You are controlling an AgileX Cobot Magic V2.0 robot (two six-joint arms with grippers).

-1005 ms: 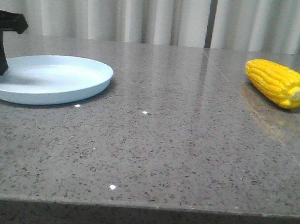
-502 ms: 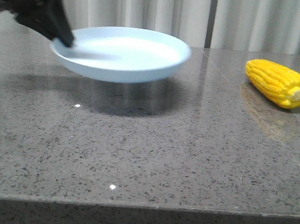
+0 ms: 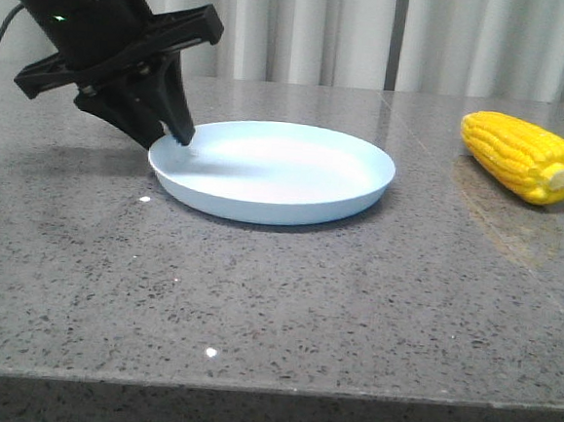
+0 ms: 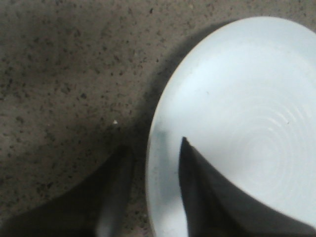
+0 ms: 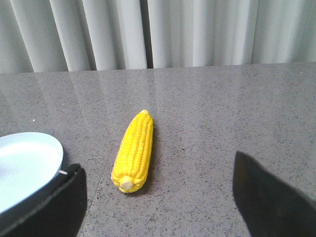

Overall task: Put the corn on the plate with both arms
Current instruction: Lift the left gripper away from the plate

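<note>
The near edge of the table (image 3: 274,308) carries nothing; the work sits further back. Toward the middle, slightly left, the plate (image 3: 275,171) appears to rest flat on the stone, with the left gripper (image 3: 175,136) opening at its left rim. In the left wrist view one finger lies inside the plate (image 4: 232,128) and the other outside against the tabletop, the rim loose between them.

The step in hand, as I judge it, is setting the plate down within reach of the other arm. To do it well, the left arm should be sure the plate sits flat as it lets go, then open the fingers fully and draw away along the rim's tangent or straight up, so a finger does not drag or tip the light plate.

Further back, near the right edge, the corn (image 3: 524,156) lies on its side, well apart from the plate, stub end toward the near-right. The right gripper (image 5: 158,197) hangs above the table with its fingers spread wide, holding nothing, the corn (image 5: 134,150) ahead of it. It should straddle the cob across its middle, since a rounded cob may roll if caught near an end.
</note>
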